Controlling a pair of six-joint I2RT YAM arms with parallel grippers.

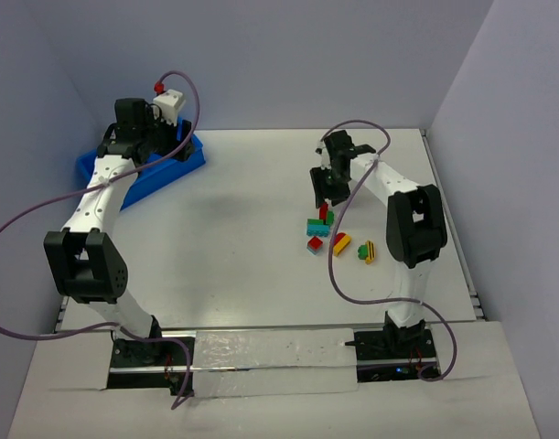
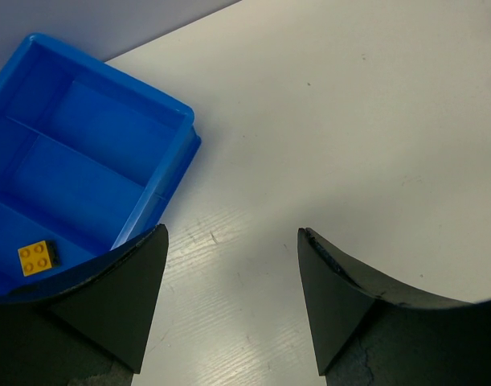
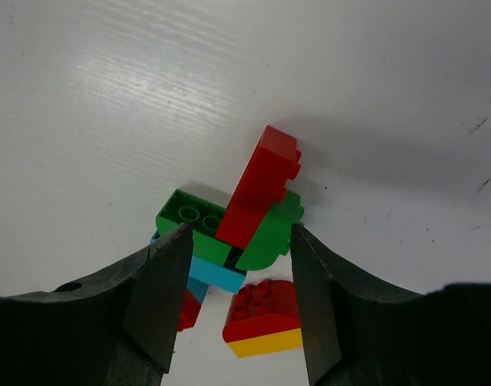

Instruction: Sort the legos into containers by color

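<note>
The legos (image 1: 321,227) lie clustered on the table at centre right, with a red-yellow one (image 1: 341,243) and a yellow-black one (image 1: 369,251) beside them. My right gripper (image 1: 328,190) hangs over the cluster. In the right wrist view this gripper (image 3: 239,232) is open, its fingers straddling two green bricks (image 3: 189,217) with a red brick (image 3: 261,181) leaning on them and a teal brick (image 3: 217,275) underneath. A red-yellow brick (image 3: 261,318) lies nearer the wrist. My left gripper (image 2: 231,233) is open and empty beside the blue container (image 2: 92,153), which holds a yellow brick (image 2: 36,257).
The blue container (image 1: 183,165) sits at the back left, with the left arm (image 1: 87,206) reaching over it. Its inner dividers (image 2: 76,145) form several compartments. Walls enclose the table at the back and on both sides.
</note>
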